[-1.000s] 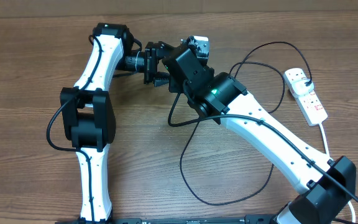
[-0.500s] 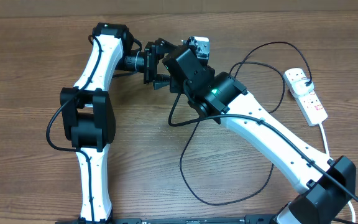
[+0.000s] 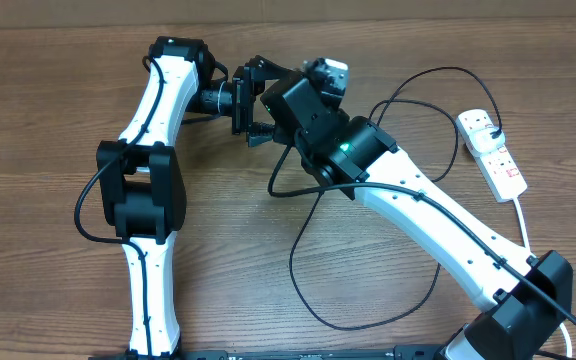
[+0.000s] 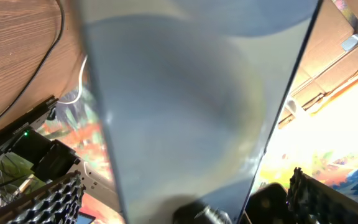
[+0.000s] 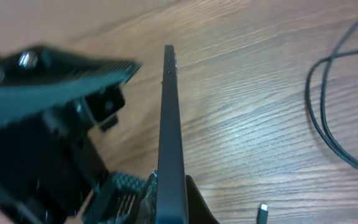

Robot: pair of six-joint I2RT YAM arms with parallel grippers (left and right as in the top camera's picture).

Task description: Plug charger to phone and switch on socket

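The phone stands on edge between my right gripper's fingers, which are shut on it above the table. Its blurred screen fills the left wrist view. My left gripper is open, its padded fingers apart from the phone on either side. In the overhead view both grippers meet at the top centre and hide the phone. The charger loops loosely over the table. Its connector tip lies loose on the wood and its black plug sits in the socket.
The white power strip lies at the far right with its thick white cord running toward the front. The black cable's loops spread between the grippers and the strip. Both arms cross the table's middle.
My right wrist has tilted and shifted slightly right with the phone. The left gripper's fingers have shifted a little around it. The cable and strip have not moved.
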